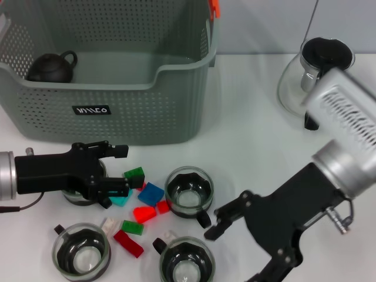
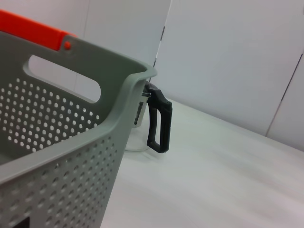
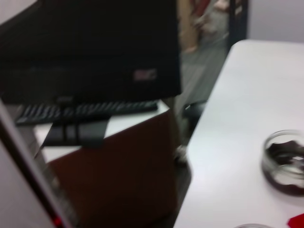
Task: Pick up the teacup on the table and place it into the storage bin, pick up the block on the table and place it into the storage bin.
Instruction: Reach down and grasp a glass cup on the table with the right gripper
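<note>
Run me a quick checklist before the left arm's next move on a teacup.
1. Left gripper jaws open and empty: ok.
2. Jaws lined up on a cup: cannot tell; the nearest teacup is mostly hidden under that gripper.
3. Clutter at the jaws: not ok; the green block lies right at the tips.
4. Room in the storage bin: ok; only a dark teapot sits in its far corner.
5. Right gripper out of the way: ok; it is beside the middle teacup, apart from the left gripper.
</note>
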Robot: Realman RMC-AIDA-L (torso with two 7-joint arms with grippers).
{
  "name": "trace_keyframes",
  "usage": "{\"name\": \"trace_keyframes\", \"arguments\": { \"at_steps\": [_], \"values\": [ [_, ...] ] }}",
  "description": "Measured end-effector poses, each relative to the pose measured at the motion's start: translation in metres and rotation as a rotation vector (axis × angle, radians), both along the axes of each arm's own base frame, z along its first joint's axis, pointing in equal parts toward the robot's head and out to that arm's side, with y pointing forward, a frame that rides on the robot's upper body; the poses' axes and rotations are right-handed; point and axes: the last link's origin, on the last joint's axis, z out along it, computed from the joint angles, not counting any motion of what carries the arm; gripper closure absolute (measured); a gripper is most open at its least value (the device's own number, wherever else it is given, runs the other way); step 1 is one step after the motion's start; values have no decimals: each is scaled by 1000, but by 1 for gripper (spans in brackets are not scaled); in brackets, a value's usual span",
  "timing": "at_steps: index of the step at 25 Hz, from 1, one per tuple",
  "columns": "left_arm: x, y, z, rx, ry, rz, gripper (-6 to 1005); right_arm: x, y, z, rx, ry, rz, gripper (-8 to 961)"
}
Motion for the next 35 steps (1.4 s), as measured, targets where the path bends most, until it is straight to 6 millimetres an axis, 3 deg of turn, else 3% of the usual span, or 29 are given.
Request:
{"name": "trace_keyframes", "arguments": {
  "at_steps": [11, 22, 35],
  "values": [
    [-3, 0, 0, 14, -6, 19, 140, -22, -9, -35, -80, -159, 169, 42],
    [-3, -2, -3, 7, -20, 27, 140, -20, -15, -67, -27, -270, 259, 42],
    [-3, -1, -4, 13, -16, 27, 140, -22, -17, -86, 26, -279, 331, 43]
  ]
}}
